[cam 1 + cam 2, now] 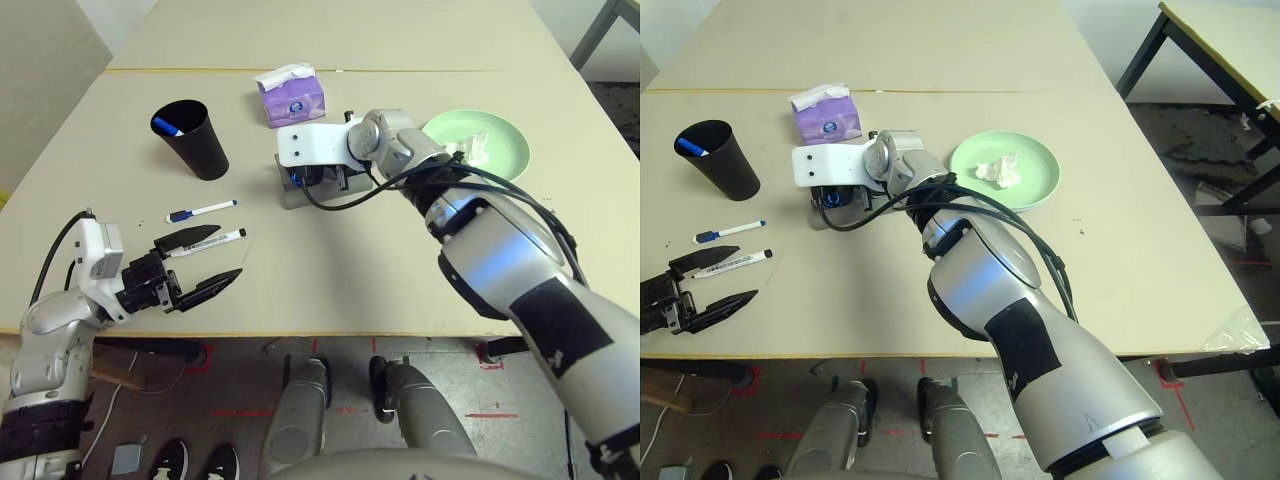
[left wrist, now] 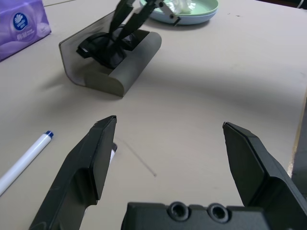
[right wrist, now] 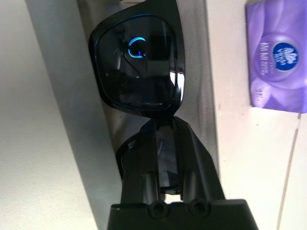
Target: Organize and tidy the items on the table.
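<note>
Left wrist view: purple logo-printed tissue pack (image 2: 19, 24)

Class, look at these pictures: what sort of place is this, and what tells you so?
Probably a lab or test room: a plain table with staged items, red tape marks on the floor, and a robot's gripper at work.

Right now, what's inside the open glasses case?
The black sunglasses lie in the grey glasses case, with the right gripper reaching in at them. One lens is partly covered by the fingers; the case floor beneath is hidden.

Robot lab, red floor tape marks (image 1: 492, 362)
</note>
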